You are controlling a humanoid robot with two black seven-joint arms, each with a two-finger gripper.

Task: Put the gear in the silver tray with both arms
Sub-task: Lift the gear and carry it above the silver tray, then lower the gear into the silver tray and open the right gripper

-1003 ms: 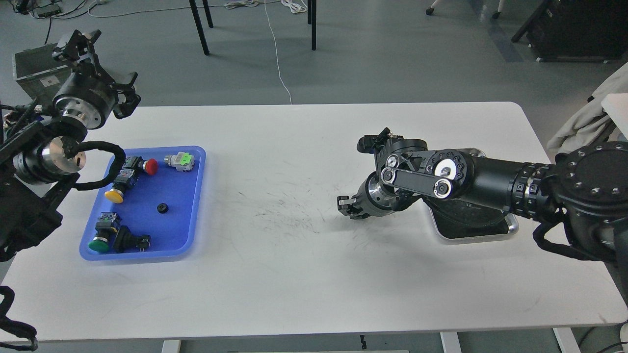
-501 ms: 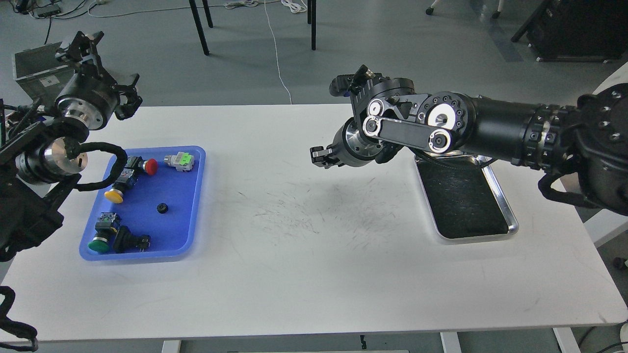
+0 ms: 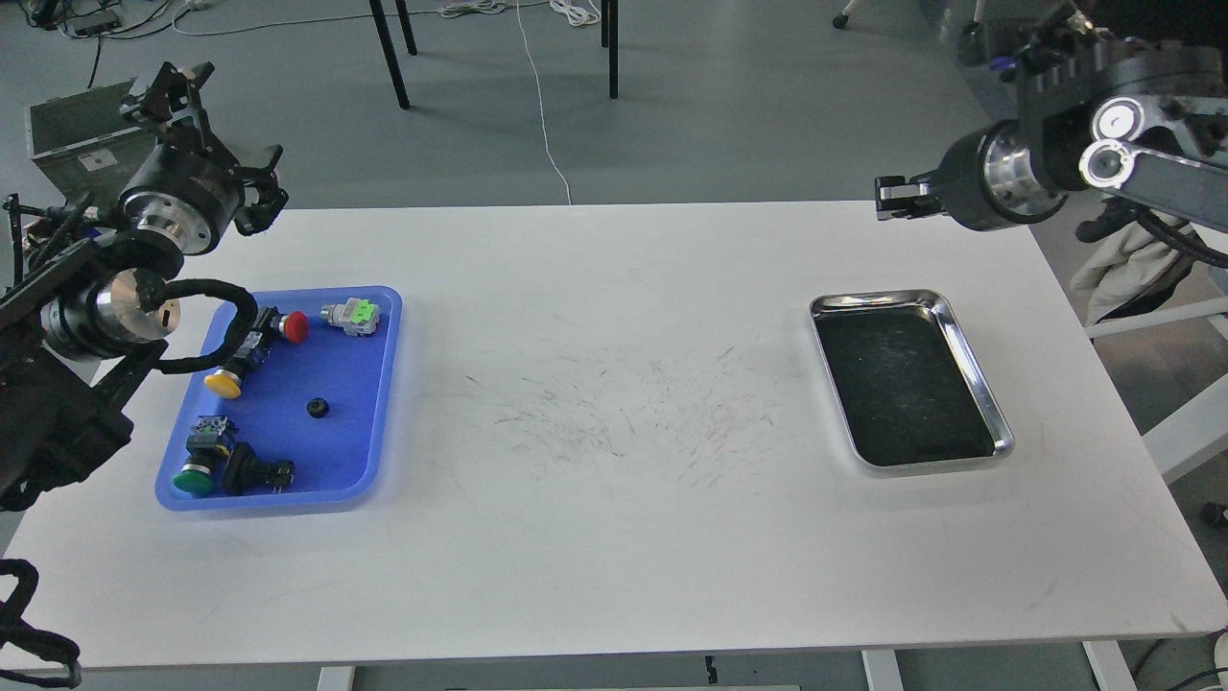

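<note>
The gear [image 3: 318, 407] is a small black round part lying in the middle of the blue tray [image 3: 379, 384] at the left. The silver tray [image 3: 868, 300] lies on the right of the table, its dark bottom bare. My left gripper [image 3: 225, 139] hangs above the table's back left corner, behind the blue tray, its claws spread and holding nothing. My right gripper [image 3: 897, 199] is raised over the table's back right edge, behind the silver tray and well above it. It is seen small and from the side, with nothing visible in it.
The blue tray also holds a red push-button [image 3: 293, 326], a yellow one [image 3: 223, 384], a green one [image 3: 195, 479], a green-and-silver switch [image 3: 352, 315] and a black part [image 3: 254, 470]. The white table [image 3: 614, 537] is scuffed in the middle. A grey box [image 3: 67, 134] stands on the floor at the far left.
My right arm has risen from low over the table's middle and swung back to the right, uncovering the silver tray. My left arm has barely shifted.
</note>
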